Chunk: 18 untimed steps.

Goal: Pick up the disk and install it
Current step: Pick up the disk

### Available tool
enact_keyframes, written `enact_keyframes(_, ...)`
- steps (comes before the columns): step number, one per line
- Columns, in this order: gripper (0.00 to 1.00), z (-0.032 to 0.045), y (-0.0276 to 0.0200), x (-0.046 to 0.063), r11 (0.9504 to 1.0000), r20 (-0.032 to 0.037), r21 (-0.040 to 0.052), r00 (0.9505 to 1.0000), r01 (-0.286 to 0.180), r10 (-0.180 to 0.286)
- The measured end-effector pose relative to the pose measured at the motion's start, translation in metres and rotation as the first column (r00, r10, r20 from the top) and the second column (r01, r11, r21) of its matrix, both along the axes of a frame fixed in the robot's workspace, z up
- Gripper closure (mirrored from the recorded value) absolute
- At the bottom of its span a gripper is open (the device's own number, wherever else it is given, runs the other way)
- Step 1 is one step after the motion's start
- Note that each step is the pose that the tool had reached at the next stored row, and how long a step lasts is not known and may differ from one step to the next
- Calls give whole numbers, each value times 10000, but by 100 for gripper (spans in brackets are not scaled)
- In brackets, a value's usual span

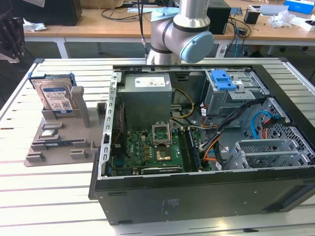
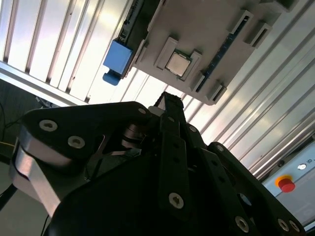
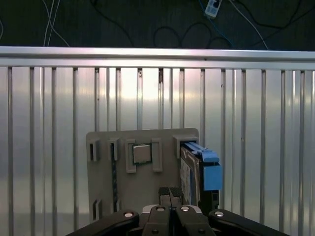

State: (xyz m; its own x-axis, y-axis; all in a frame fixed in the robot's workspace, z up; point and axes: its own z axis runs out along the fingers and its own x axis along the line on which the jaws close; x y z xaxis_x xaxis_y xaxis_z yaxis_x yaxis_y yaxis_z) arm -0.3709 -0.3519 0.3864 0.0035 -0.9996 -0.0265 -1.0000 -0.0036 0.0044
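Exterior view first: you have a slatted metal table (image 1: 49, 196) carrying everything. On it, toward the exterior view's right, lies an open computer case (image 1: 197, 201). You can see its green board (image 1: 147, 150), cables and a metal drive cage with a blue latch (image 1: 222, 78) on top. The arm (image 1: 182, 29) rises behind the case at the table's far edge.

On the exterior view's left, just beside the case, sits a grey holder (image 1: 64, 142). In both wrist views you look down on this holder (image 2: 206, 29) (image 3: 147, 189) against the table slats (image 3: 49, 123).

The gripper (image 3: 170, 192) shows in the first wrist view with its two fingertips pressed together and nothing between them. In the second wrist view the gripper (image 2: 165, 98) is seen edge-on. It is apart from the disk and touches nothing.

The disk (image 1: 55, 96) stands upright on its edge in a slot of the holder, label facing the exterior view, blue frame around it. In the first wrist view you see the disk (image 3: 189, 172) edge-on at the holder's side. In the second wrist view its blue frame (image 2: 117, 56) juts past the holder's edge.

A small square chip (image 3: 142, 154) lies flat in its own pocket of the holder, near the disk but not touching it. You see the chip in the exterior view (image 1: 47, 133) and the second wrist view (image 2: 177, 64) too.
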Motion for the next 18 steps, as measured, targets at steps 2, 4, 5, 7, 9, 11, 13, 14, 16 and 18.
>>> enact_keyframes(2,89,0,0,-12,10000,0,0,10000,0,0)
enact_keyframes(4,89,0,0,-20,10000,1,0,10000,1,-1)
enact_keyframes(5,89,0,0,-23,10000,0,0,10000,1,-1)
enact_keyframes(7,89,0,0,-30,10000,0,0,10000,0,0)
enact_keyframes(9,89,-1,0,-35,10000,0,0,10000,0,0)
enact_keyframes(11,89,-1,0,-41,10000,1,0,10000,0,0)
enact_keyframes(13,89,-1,0,-48,10000,0,0,10000,0,0)
enact_keyframes(14,89,-2,0,-52,10000,0,0,10000,0,0)
enact_keyframes(16,89,-2,0,-62,10000,1,0,10000,1,-1)
enact_keyframes(18,89,-3,0,-70,10000,1,0,10000,0,0)
